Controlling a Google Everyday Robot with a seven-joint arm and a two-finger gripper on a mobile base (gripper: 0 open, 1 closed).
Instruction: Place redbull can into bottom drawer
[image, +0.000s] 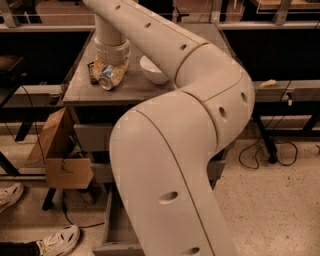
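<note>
Atop the cabinet (82, 89), jaws clasp redbull can (106, 82) (bowl (152, 70) beside).

Robotics lab — hand (111, 73) over grey cabinet (137, 88), benches (287, 90), floor cables (270, 167)

- The gripper (110, 74), low over the left of the cabinet top (80, 87), covers most of the redbull can (105, 80); only 1 end shows.
- The arm (165, 165) hides most of the bottom drawer (116, 231), which the lower edge also cuts.
- The white bowl (150, 71) is partly behind the arm.
</note>
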